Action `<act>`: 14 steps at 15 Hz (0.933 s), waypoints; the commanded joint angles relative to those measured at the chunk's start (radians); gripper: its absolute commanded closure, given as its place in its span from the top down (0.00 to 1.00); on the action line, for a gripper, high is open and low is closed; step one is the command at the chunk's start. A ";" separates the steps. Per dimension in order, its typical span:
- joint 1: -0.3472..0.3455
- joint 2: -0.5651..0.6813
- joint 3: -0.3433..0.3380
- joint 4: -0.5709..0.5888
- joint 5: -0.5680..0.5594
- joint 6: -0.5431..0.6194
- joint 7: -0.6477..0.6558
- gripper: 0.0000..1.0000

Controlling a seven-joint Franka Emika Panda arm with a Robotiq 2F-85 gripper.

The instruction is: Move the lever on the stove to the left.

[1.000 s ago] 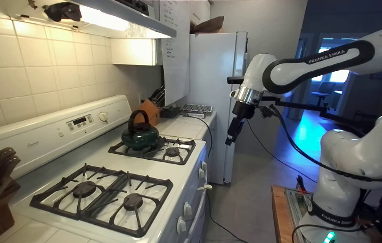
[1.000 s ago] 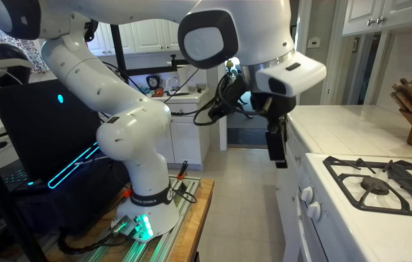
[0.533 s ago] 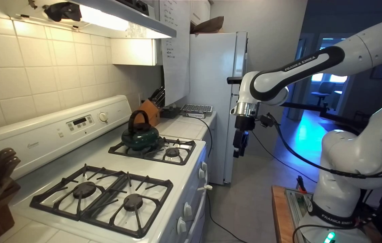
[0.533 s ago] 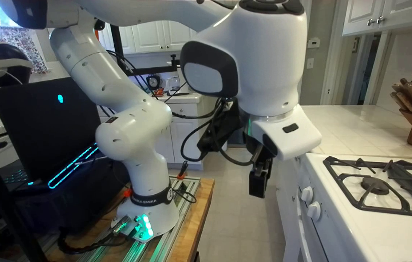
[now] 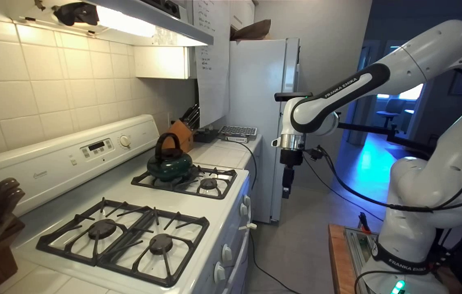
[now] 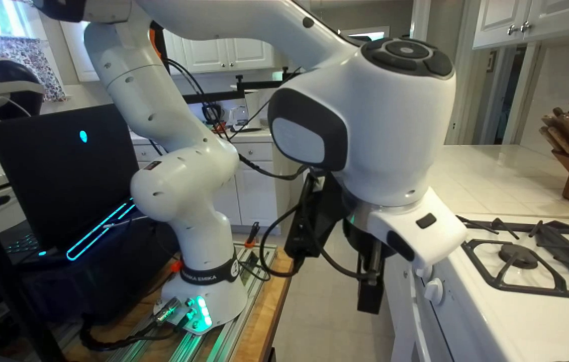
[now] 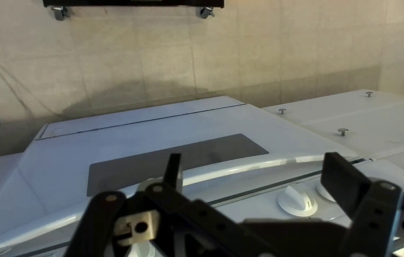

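Observation:
The white stove shows in both exterior views (image 5: pixel 214 210) (image 6: pixel 531 327). On its front, a small white lever (image 5: pixel 248 226) sticks out between two pairs of round knobs (image 5: pixel 226 253). In the wrist view I see the oven door handle (image 7: pixel 232 170) and a white knob (image 7: pixel 297 201) between my fingers; another knob is partly behind one finger. A pale rounded piece behind the other finger is too covered to name. My gripper (image 7: pixel 254 161) is open and empty. In both exterior views it (image 5: pixel 287 192) (image 6: pixel 371 299) hangs pointing down, in the air beside the stove front.
A green kettle (image 5: pixel 169 167) stands on the far burners. The range hood (image 5: pixel 174 24) juts out above. The fridge (image 5: pixel 259 81) stands past the counter. The robot's wooden base table (image 5: pixel 334 253) is across the aisle. A dark cable (image 5: pixel 263 271) lies on the floor by the stove.
My gripper has moved down and now hangs more nearly straight down. The forearm and wrist have lowered with it. The stove, lever and kettle have not moved.

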 commanded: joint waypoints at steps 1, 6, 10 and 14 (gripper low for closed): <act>0.004 0.102 0.011 0.057 -0.026 0.050 -0.118 1.00; -0.013 0.093 0.028 0.042 -0.006 0.060 -0.117 1.00; -0.029 0.112 0.032 0.051 -0.038 0.057 -0.094 1.00; -0.062 0.208 0.026 0.062 -0.115 0.125 -0.114 1.00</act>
